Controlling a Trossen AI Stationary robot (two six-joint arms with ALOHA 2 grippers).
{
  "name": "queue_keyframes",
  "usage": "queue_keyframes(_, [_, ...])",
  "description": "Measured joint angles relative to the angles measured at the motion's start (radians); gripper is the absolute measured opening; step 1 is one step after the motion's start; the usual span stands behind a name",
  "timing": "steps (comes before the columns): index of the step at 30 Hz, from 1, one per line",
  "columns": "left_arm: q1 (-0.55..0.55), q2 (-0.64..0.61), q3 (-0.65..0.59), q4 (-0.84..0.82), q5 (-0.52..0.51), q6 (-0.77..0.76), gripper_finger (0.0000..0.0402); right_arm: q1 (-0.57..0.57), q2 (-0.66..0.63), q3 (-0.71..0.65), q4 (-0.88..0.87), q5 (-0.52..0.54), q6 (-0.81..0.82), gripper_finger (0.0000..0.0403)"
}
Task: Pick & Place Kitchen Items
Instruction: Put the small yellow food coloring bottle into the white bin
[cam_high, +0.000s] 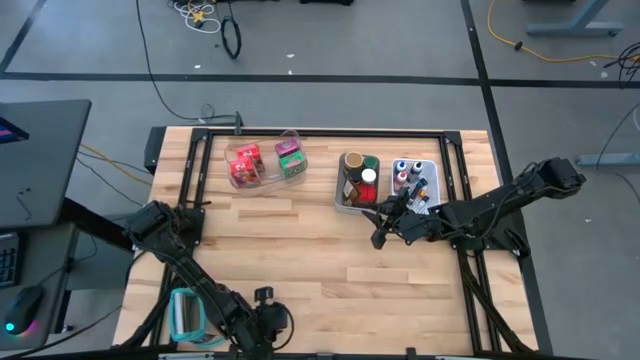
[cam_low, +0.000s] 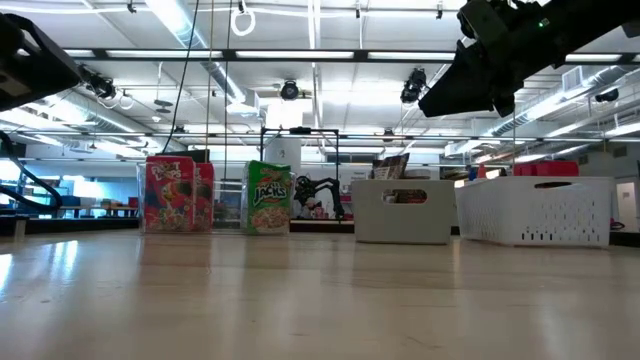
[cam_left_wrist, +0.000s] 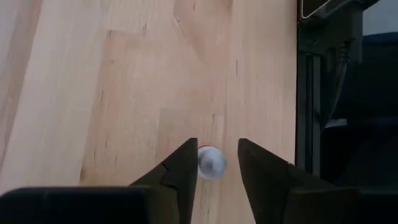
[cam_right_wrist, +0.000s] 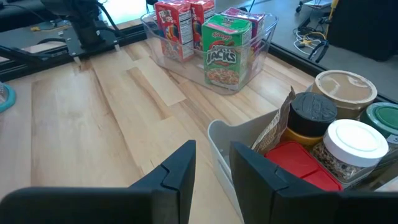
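We are seeing most kitchen items already binned along the tabltop's far edge: cereal boxes (cam_right_wrist: 219, 50) in the clear bin (cam_high: 262, 180), jars (cam_right_wrist: 354, 144) in the grey bin (cam_right_wrist: 239, 140), so we are judging the task well along. Our left gripper (cam_left_wrist: 216, 163), near the tabletop's near edge, is spreading its jaws narrowly around a small white piece (cam_left_wrist: 211, 162), not yet squeezing it. Our right gripper (cam_right_wrist: 212, 163) is hovering by the grey bin's rim, jaws slightly parted and empty.
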Motion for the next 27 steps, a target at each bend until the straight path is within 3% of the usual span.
queue_keyframes(23, [0.005,-0.001,0.0,-0.058,-0.021,-0.012,0.0082,0.0,0.0,0.0,0.001,0.0,-0.003,0.011])
queue_keyframes(27, [0.011,-0.001,0.0,-0.051,-0.095,-0.02,0.0066,0.0,0.0,0.0,0.004,0.0,-0.003,0.011])
